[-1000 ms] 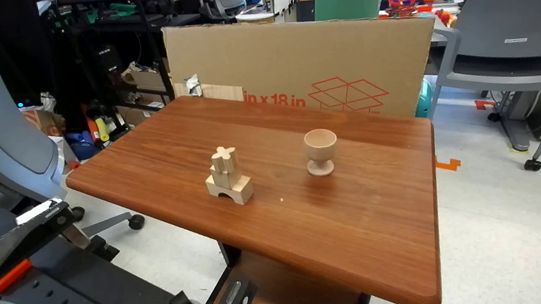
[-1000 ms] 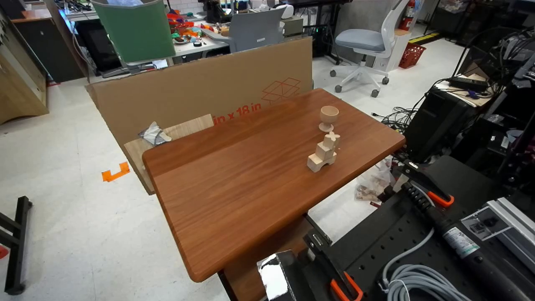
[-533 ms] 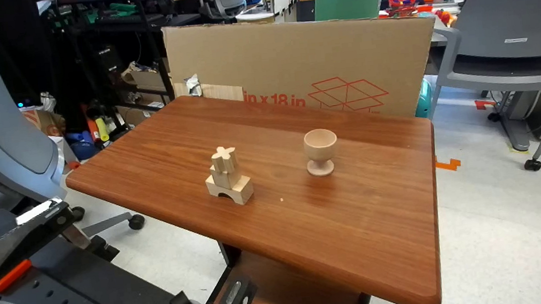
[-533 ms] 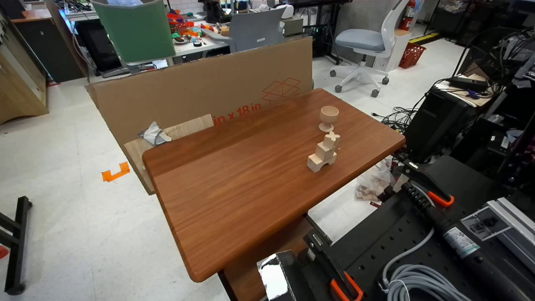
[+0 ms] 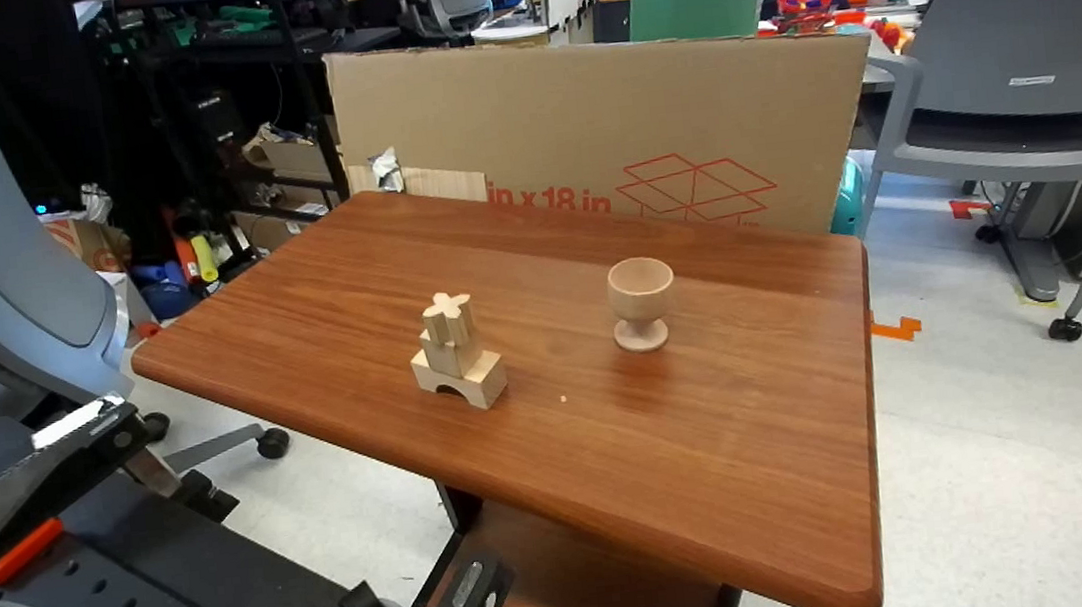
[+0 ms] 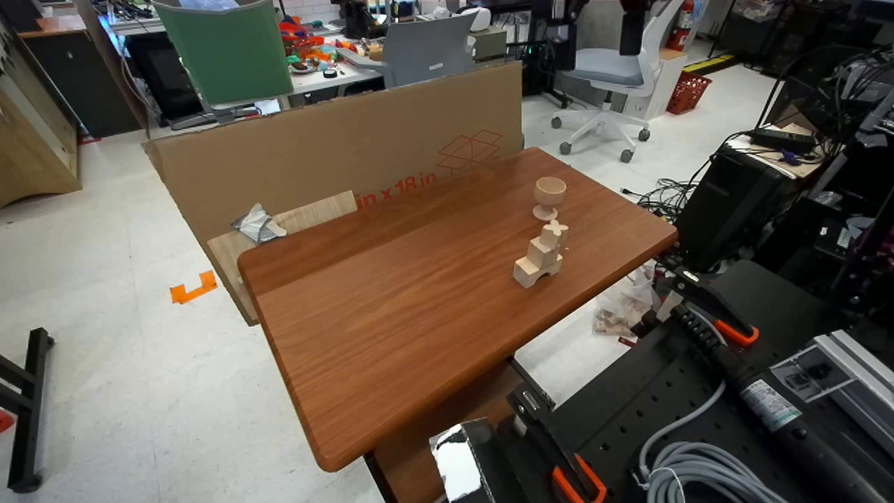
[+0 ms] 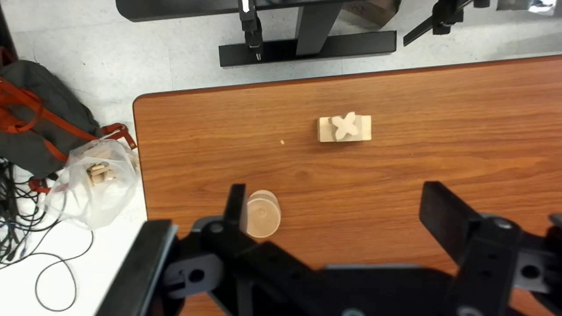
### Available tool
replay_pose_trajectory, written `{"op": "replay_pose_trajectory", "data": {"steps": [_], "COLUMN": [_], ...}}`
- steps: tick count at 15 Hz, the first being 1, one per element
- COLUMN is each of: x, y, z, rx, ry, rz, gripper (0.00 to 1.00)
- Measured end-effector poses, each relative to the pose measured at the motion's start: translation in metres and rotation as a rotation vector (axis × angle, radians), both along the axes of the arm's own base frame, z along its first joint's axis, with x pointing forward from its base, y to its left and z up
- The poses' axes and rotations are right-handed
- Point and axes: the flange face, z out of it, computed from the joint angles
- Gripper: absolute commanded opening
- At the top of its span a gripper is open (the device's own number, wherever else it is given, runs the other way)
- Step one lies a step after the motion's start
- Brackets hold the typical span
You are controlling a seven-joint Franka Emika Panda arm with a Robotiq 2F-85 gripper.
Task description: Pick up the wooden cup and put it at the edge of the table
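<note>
Fingers wide apart, newly visible in an exterior view, wooden cup unmoved.

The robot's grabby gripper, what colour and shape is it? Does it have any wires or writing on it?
The gripper is mostly black, with two flat, blocky black fingers. Lower down in the wrist view are grey pieces with round dark holes. I can't make out any wires or writing on it, and the arm itself doesn't show.
</note>
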Motion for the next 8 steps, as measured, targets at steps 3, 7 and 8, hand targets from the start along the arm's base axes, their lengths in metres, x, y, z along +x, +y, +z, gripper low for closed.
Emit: {"op": "replay_pose_trajectory", "data": {"steps": [3,7,8], "x": [0.011,0.033,0.038], "y": [-0.019,-0.034,-0.034], "z": [-0.032,-0.080,-0.092], "rx": [-0.006,-0.009,-0.011], "ry": [0.000,-0.009,-0.007], "rz": [-0.029,-0.055,-0.057], "gripper": [1.00,1.00,1.00]}}
